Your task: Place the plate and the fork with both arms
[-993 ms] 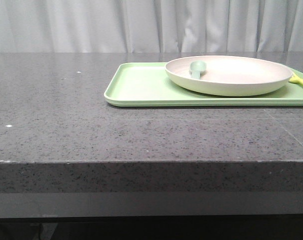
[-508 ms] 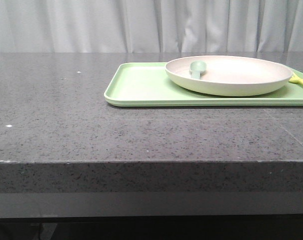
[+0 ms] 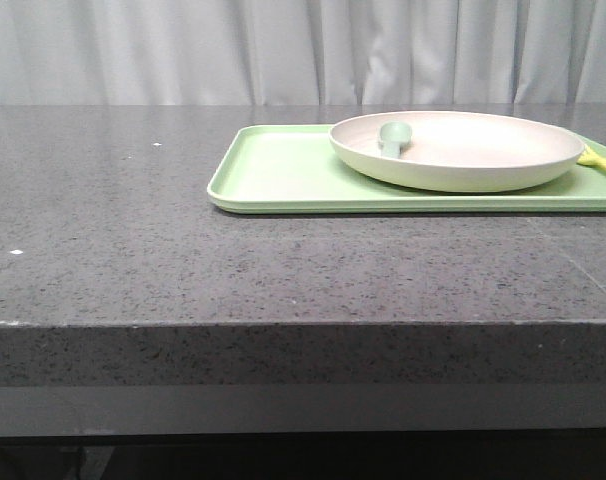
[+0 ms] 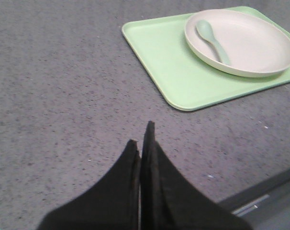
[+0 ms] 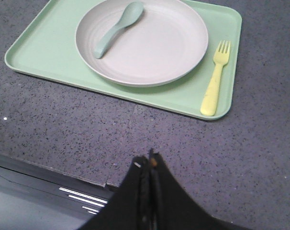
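Nothing has moved since the earlier pictures: the tray, plate and spoon sit in the same spots.

Both sets of black fingers are pressed together and hold nothing. The left gripper (image 4: pixel 142 143) hangs over the bare dark grey speckled stone table (image 3: pixel 103 220), well apart from the tray. The right gripper (image 5: pixel 147 165) hangs over the near edge of the table, also apart from the tray.

Farther out, on the right side of the table, lies the flat light-green rectangular plastic tray (image 3: pixel 273 175) (image 4: pixel 171 72) (image 5: pixel 44 50). On it sits the large round cream-beige plate with a raised rim (image 3: pixel 483 150) (image 4: pixel 255 43) (image 5: pixel 154 43). The plate fills the right part of the tray, and the left part of the tray is bare green.

Inside the plate, on its left side, lies a pale grey-green plastic spoon (image 3: pixel 393 136) (image 4: pixel 212 40) (image 5: pixel 118 28). Its bowl is toward the far side.

The small yellow plastic fork (image 5: pixel 216 79) (image 3: pixel 603 160) lies flat on the tray just right of the plate, not touching it. Its tines point to the far side and its handle reaches the near rim of the tray. In the front view only a bit of it shows past the plate.

Behind the table hangs a pale grey curtain (image 3: pixel 283 50).
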### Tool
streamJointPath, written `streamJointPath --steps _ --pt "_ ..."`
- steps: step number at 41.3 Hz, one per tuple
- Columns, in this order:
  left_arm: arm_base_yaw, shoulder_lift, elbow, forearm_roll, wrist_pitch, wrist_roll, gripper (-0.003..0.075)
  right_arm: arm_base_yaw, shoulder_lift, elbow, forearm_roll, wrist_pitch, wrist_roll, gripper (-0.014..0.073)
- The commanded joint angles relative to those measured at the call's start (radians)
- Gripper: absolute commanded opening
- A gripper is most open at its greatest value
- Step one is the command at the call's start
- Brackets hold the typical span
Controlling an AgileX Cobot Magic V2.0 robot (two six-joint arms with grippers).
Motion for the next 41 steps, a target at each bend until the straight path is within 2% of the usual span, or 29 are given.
streamJointPath --steps 1,8,14,18,23,29,37,41 --pt "0.063 -0.082 0.043 0.016 -0.164 -0.010 -0.0018 0.001 0.004 -0.024 -0.001 -0.068 -0.003 -0.0068" --pt "0.224 -0.285 0.242 0.016 -0.279 -0.010 -0.0018 0.001 0.004 -0.024 -0.001 -0.068 -0.003 -0.0068" --pt "0.278 -0.410 0.337 0.008 -0.294 -0.010 -0.0018 0.001 0.004 -0.024 -0.001 -0.067 -0.003 -0.0068" --pt "0.280 -0.469 0.386 0.010 -0.316 -0.010 -0.0018 0.001 0.004 -0.024 -0.001 -0.067 -0.003 -0.0068" --pt "0.279 -0.509 0.480 0.054 -0.458 -0.034 -0.0018 0.001 0.004 -0.024 -0.001 -0.067 -0.003 -0.0068" --pt "0.279 -0.538 0.576 0.302 -0.564 -0.298 -0.0018 0.001 0.004 -0.024 -0.001 -0.067 -0.003 -0.0068" --pt "0.279 -0.618 0.651 0.291 -0.576 -0.305 -0.0018 0.001 0.004 -0.024 -0.001 -0.067 -0.003 -0.0068" --pt "0.279 -0.615 0.699 0.291 -0.640 -0.305 -0.0018 0.001 0.004 -0.024 -0.001 -0.066 -0.003 -0.0068"
